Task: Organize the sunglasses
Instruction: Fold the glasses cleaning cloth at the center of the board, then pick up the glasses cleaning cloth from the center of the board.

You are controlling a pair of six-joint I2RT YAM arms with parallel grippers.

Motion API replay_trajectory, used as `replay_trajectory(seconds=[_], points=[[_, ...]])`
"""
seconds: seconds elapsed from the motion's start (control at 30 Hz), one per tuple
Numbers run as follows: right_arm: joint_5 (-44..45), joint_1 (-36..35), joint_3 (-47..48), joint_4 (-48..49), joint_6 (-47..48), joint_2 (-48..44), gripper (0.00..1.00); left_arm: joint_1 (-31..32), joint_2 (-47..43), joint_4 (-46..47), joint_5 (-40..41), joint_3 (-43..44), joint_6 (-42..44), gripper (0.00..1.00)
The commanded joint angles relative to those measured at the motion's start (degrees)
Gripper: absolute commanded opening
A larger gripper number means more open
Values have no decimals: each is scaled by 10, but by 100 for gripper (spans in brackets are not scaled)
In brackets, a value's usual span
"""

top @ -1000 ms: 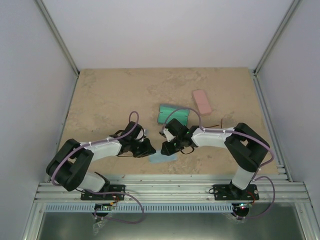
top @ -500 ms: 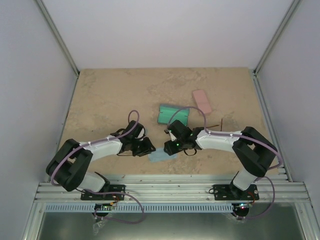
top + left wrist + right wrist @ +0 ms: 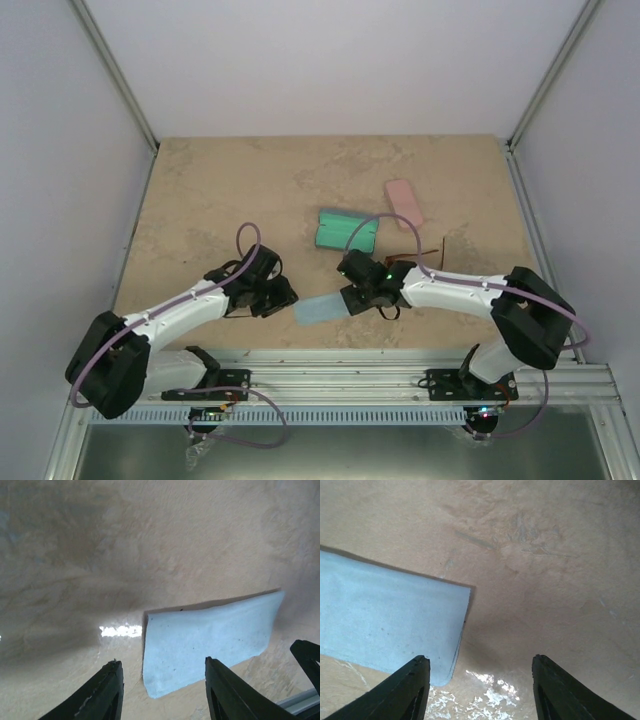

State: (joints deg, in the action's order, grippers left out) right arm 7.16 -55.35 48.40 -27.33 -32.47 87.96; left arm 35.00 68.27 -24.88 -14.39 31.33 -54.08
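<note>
A light blue cloth [image 3: 320, 308] lies flat on the table between my two grippers. My left gripper [image 3: 284, 297] is open at the cloth's left end; in the left wrist view the cloth [image 3: 210, 642] lies just ahead of the left gripper [image 3: 164, 690], touching neither finger. My right gripper [image 3: 349, 296] is open at the cloth's right end, with the cloth [image 3: 385, 620] beside its left finger [image 3: 412, 687] and bare table in the right gripper's [image 3: 482, 685] gap. Of the sunglasses, only a thin brown piece [image 3: 436, 249] shows beyond the right forearm. The black pair is out of view.
A green case [image 3: 347, 230] lies behind the right gripper. A pink case [image 3: 404, 203] lies further back to the right. The table's near edge and the metal rail [image 3: 330, 375] run just in front of the cloth. White walls enclose the table on three sides.
Both grippers have opened and let go of the cloth, which now lies spread flat. Both arms have drawn apart, the left one moving leftward.
</note>
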Motion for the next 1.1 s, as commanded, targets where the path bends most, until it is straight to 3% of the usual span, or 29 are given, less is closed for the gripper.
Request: replay_trajectory(seconds=[0.0, 0.13, 0.57, 0.8, 1.07], points=[[27, -13, 19, -27, -16, 29, 54, 29, 6, -12, 26, -11, -53, 46], [7, -22, 29, -14, -13, 57, 47, 45, 15, 6, 35, -15, -73, 43], [-11, -23, 39, 11, -9, 76, 44, 58, 73, 44, 9, -27, -71, 29], [-11, -25, 43, 8, -8, 86, 42, 72, 89, -6, 37, -9, -76, 23], [-39, -31, 16, 14, -9, 96, 23, 85, 111, -13, 54, -7, -82, 20]])
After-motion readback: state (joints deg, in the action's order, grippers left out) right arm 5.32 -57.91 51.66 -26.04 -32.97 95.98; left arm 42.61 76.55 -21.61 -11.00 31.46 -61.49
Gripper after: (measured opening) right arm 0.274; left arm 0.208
